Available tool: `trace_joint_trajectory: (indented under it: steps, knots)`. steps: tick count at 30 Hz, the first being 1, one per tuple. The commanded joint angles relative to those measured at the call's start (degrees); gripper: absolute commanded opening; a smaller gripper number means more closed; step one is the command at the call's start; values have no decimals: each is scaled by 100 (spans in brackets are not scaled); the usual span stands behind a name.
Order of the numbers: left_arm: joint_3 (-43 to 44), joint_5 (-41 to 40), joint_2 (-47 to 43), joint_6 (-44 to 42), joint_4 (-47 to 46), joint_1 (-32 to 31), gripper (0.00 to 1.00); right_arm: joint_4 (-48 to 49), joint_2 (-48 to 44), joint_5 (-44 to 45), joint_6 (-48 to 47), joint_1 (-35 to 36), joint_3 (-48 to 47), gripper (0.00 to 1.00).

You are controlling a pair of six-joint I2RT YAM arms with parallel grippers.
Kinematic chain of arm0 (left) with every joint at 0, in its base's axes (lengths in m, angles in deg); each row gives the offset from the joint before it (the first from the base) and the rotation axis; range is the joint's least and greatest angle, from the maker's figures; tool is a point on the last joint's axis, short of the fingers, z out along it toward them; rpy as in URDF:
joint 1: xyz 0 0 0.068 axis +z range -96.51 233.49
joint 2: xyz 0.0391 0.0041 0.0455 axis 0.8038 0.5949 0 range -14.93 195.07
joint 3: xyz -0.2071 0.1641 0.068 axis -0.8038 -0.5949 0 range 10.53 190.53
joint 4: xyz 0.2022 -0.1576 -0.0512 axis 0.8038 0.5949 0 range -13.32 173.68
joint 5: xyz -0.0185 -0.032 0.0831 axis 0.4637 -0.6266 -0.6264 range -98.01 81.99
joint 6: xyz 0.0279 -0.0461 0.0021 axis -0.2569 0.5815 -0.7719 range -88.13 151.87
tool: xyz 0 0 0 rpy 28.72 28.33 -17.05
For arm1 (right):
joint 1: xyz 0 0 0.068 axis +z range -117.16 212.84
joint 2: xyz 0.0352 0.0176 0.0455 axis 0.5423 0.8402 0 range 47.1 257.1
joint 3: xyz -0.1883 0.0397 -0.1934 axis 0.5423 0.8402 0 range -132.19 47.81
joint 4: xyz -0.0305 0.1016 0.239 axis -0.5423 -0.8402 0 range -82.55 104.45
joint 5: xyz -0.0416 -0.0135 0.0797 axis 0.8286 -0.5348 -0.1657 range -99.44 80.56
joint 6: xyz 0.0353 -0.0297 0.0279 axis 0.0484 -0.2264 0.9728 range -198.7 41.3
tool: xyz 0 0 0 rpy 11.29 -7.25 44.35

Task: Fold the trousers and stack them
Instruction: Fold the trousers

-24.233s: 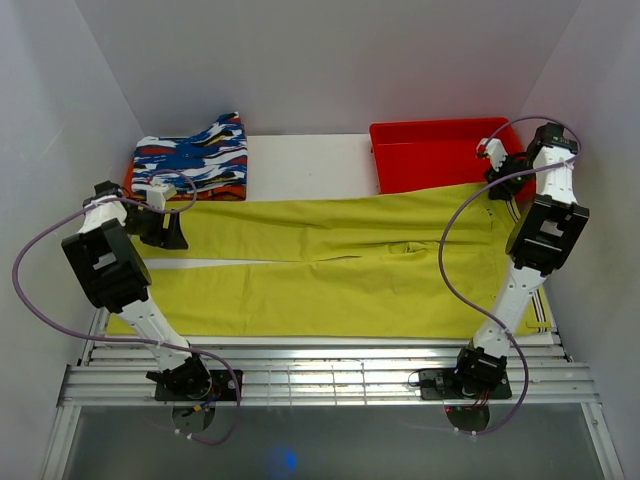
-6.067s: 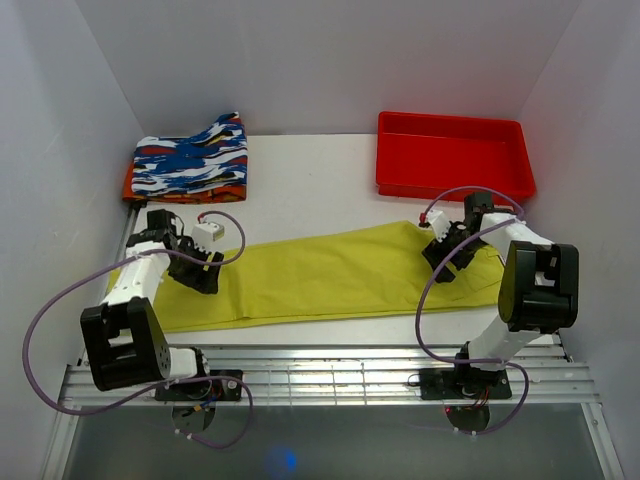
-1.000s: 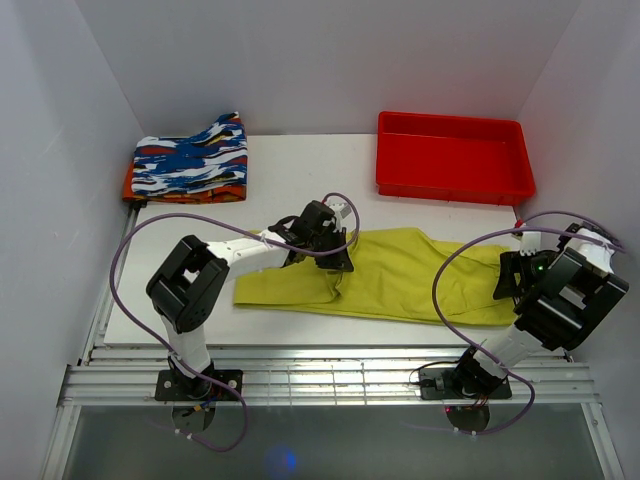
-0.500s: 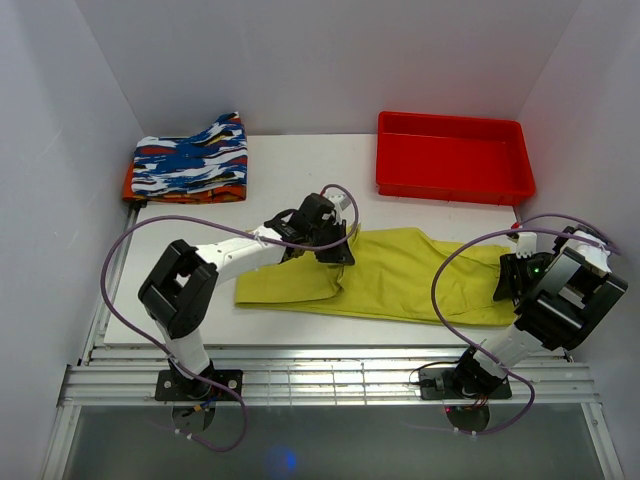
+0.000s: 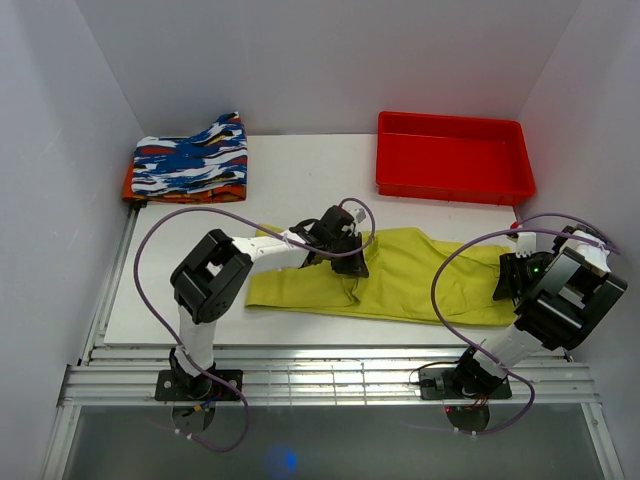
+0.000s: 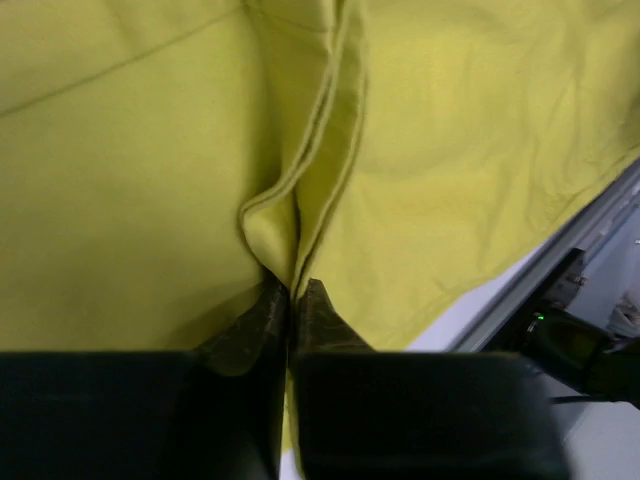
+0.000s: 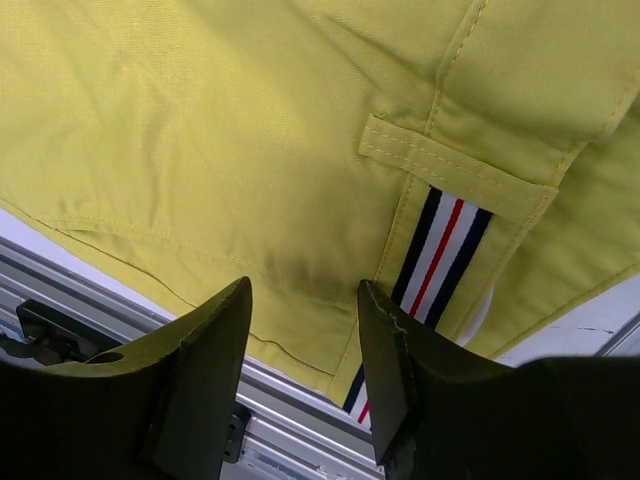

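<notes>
The yellow-green trousers (image 5: 420, 280) lie across the white board, their leg end doubled over the middle. My left gripper (image 5: 355, 266) sits low on that fold near the centre. In the left wrist view its jaws (image 6: 291, 288) are pinched on a hem ridge of the trousers (image 6: 450, 150). My right gripper (image 5: 505, 280) is at the waist end on the right. In the right wrist view it (image 7: 305, 290) stands open just over the flat cloth (image 7: 200, 130), beside the dark, white and red striped band (image 7: 435, 250).
A red tray (image 5: 450, 190) stands at the back right. A folded blue, white, black and orange patterned garment (image 5: 190, 160) lies at the back left. Aluminium rails (image 5: 320, 375) run along the front edge, close under the waist.
My left gripper has carried the leg end further right, so the folded left edge of the trousers has shifted right. The right arm has moved too.
</notes>
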Motion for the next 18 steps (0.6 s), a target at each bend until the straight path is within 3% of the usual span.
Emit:
trace_joint_trajectory:
  steps: [1,2,5,8,11,14,18]
  knots:
    - [-102,-22,-44,66,-87,-19,23,-97,-16,-123,-7,28,-96,53]
    - [-120,-5,-70,48,-60,-11,50,-97,-16,-114,-15,28,-96,54]
    - [-94,74,-454,-250,-25,-11,94,-97,-33,-114,-24,28,-96,56]
    - [-76,153,-921,-672,141,16,97,-106,-25,-114,-33,37,-131,56]
    - [-120,940,-1580,-1301,570,375,97,-124,-33,-114,-68,37,-175,56]
    - [-347,2134,-2003,-2180,1309,1138,98,-124,-51,-114,-94,37,-219,56]
    - [-945,3054,-2162,-3105,2206,2727,98,-150,-51,-114,-103,37,-272,56]
